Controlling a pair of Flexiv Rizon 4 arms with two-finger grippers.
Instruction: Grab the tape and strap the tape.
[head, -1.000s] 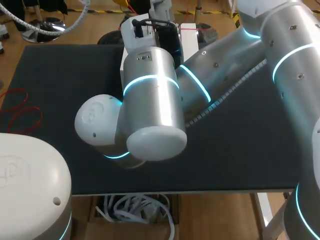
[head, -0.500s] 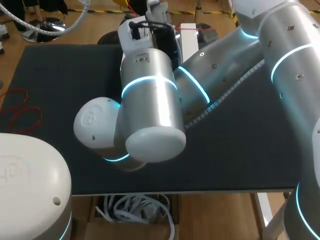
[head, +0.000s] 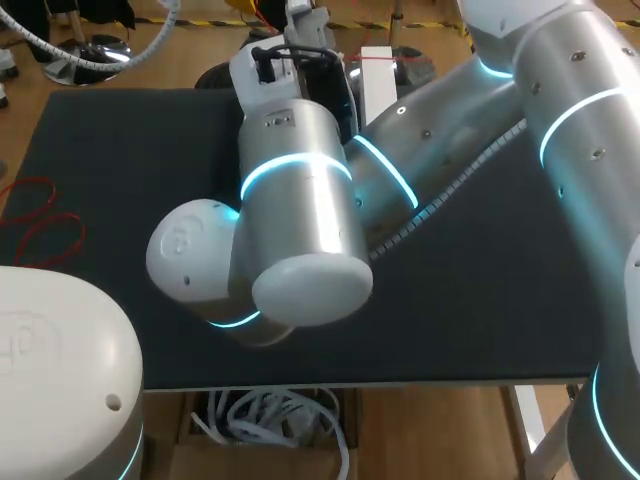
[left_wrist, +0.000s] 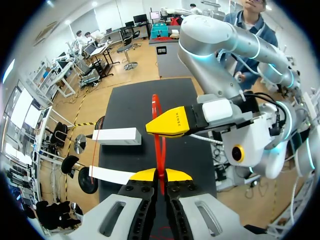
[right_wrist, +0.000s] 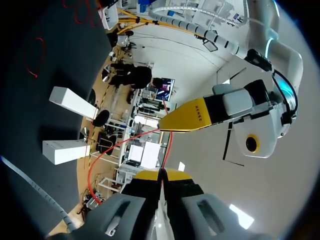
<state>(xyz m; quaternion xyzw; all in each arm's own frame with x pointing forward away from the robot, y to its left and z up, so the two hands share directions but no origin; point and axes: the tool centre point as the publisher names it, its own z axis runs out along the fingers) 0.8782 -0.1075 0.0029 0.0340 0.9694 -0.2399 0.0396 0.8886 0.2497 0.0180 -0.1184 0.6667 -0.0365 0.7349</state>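
step: tape grabbed and lifted; strapping not yet begun, by the look of it.
left gripper (left_wrist: 160, 175): closed down to a sliver, pinching the red tape loop (left_wrist: 159, 145) between its yellow tips.
right gripper (right_wrist: 162, 174): likewise closed nearly flat on the same loop, just beside the left gripper.
tape: off the table (head: 120, 150), held in the air as a thin line between the two grippers, with a slacker strand curving off to one side in the right wrist view.
white blocks (left_wrist: 117, 136): two, near each other at the table's edge, beside the held loop and apart from it.
spare red loops (head: 40, 225): flat on the table, well apart from both grippers.
next move: probably opening the right gripper to let go of the tape, while the left keeps its pinch; calls for a firm pinch on the left side.
risk: tape slipping from one pinch under tension.
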